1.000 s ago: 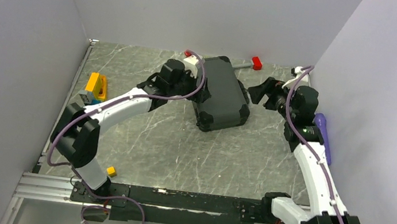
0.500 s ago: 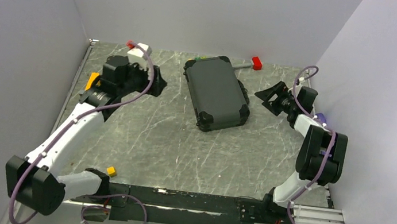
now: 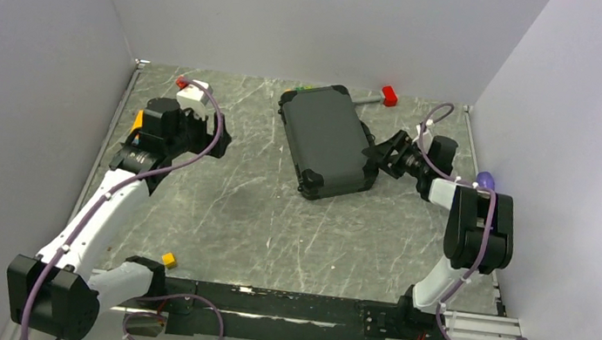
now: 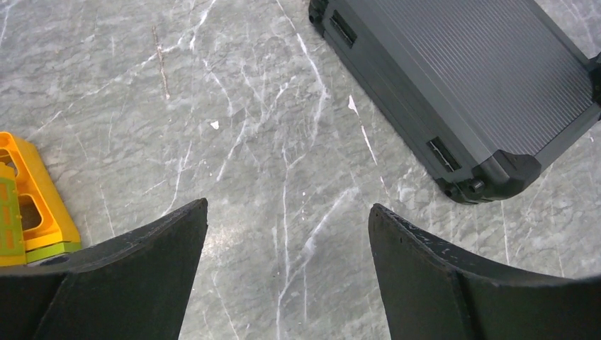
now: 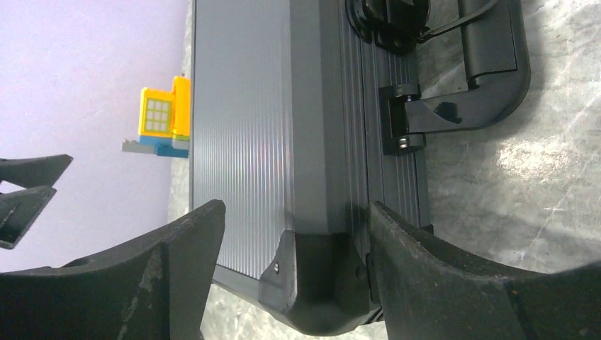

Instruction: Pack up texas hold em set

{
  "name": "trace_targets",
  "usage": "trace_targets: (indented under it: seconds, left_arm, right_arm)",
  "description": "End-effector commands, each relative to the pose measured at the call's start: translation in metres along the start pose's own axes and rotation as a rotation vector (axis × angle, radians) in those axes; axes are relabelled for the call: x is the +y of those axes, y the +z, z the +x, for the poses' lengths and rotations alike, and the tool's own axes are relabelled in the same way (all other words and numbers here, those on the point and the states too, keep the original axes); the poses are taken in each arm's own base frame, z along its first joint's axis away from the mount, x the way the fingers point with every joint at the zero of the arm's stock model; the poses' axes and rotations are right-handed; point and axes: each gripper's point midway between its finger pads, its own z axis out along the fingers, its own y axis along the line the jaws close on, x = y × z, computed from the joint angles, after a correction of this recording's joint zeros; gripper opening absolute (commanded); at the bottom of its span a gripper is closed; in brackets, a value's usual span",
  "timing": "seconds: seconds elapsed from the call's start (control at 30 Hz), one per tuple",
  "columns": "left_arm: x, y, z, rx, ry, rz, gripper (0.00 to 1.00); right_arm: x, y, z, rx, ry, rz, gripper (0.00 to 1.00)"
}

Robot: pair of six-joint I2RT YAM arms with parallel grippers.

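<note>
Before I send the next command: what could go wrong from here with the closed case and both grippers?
1. The right gripper has open jaws straddling a rounded corner of the black case on its handle side; closing there may slip or swivel the case.
2. The left gripper hovers open over the table, apart from the case, so nothing braces it against a push.
3. The yellow block lies beside the left gripper and could get knocked.
</note>
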Motion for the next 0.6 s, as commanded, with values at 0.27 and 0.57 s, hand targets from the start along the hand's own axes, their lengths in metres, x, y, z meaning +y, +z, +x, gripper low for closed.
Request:
trace_targets:
  seconds: [0.27,0.57]
  left_arm:
    - [0.006,0.002,-0.004,-0.034,0.021,-0.015,0.88]
    - [0.007,0.001,-0.004,-0.039,0.023,-0.02,0.88]
  right_arm:
    - [0.054,0.023,0.083,0.223,-0.123,-0.11,0.76]
    - [0.094,0.017,0.143,0.334,-0.189,-0.112,0.75]
